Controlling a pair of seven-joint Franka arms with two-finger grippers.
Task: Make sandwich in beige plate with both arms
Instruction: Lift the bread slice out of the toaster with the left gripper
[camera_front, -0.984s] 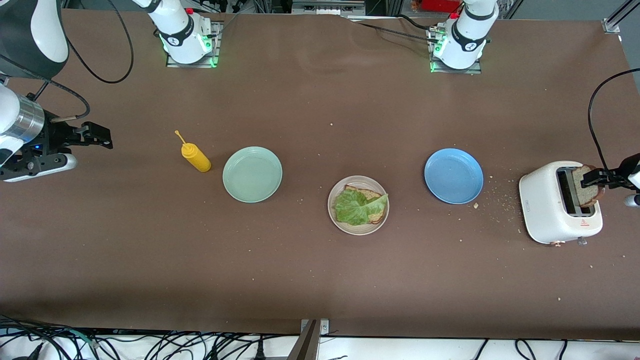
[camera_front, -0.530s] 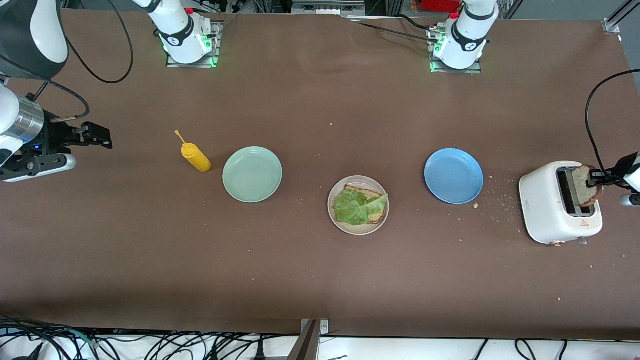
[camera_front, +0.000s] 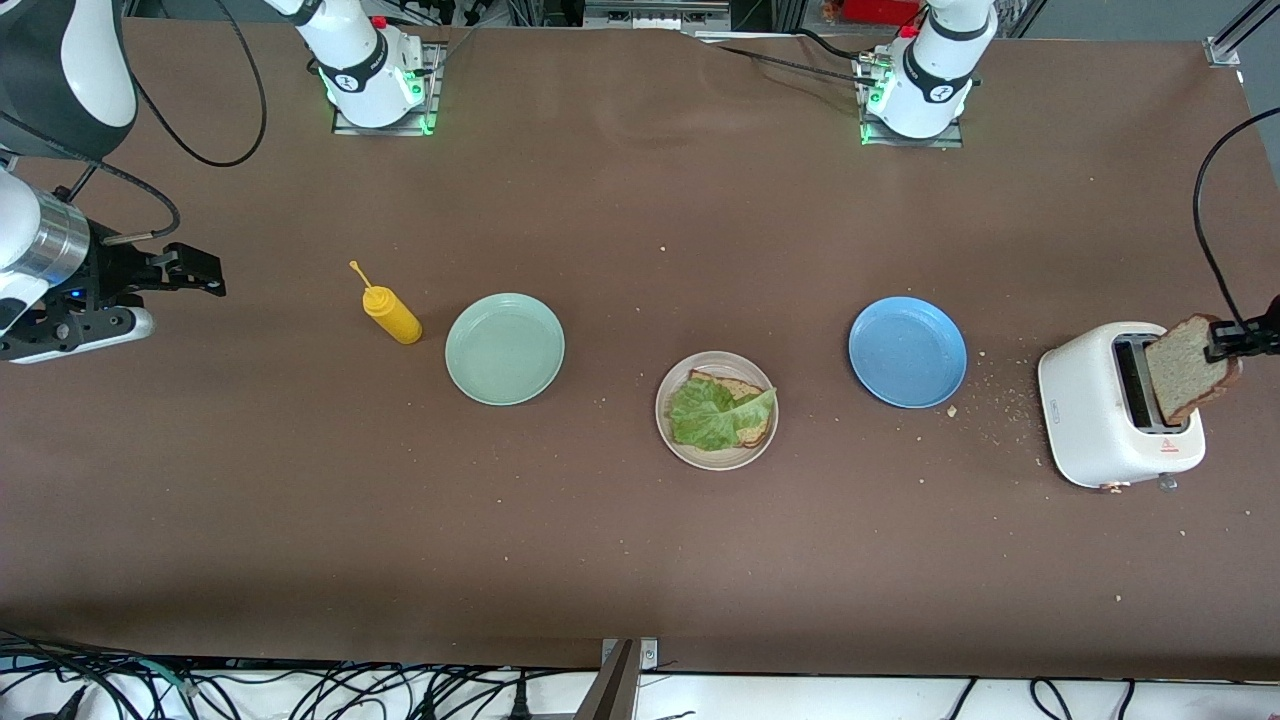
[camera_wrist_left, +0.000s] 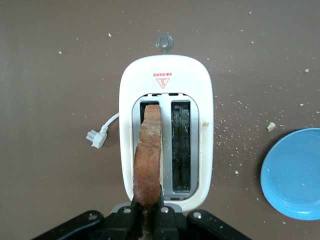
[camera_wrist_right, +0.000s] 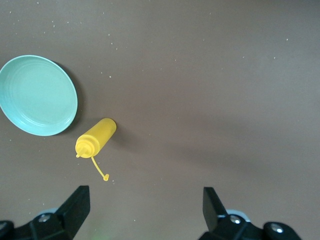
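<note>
Left tool (camera_front: 1222, 342) clamped on upper edge of bread slice (camera_front: 1186, 366), slice raised partly out of toaster (camera_front: 1100, 400) slot, over toaster at left arm's end of desk (camera_front: 640, 560). Right tool (camera_wrist_right: 145, 210) spread wide, holding nothing, waiting over desk at right arm's end, near mustard bottle (camera_front: 392, 314). Beige plate (camera_front: 675, 440) mid-desk carries bottom bread slice (camera_front: 742, 389) with lettuce leaf (camera_front: 710, 415) on top. Mint green plate (camera_front: 505, 349) beside bottle; blue plate (camera_front: 907, 351) between beige plate and toaster, crumbs (camera_front: 1000, 405) near it.

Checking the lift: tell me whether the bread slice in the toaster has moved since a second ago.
Yes. The bread slice, gripped by the left claw, has risen out of the toaster slot, showing more of it above the toaster.
</note>
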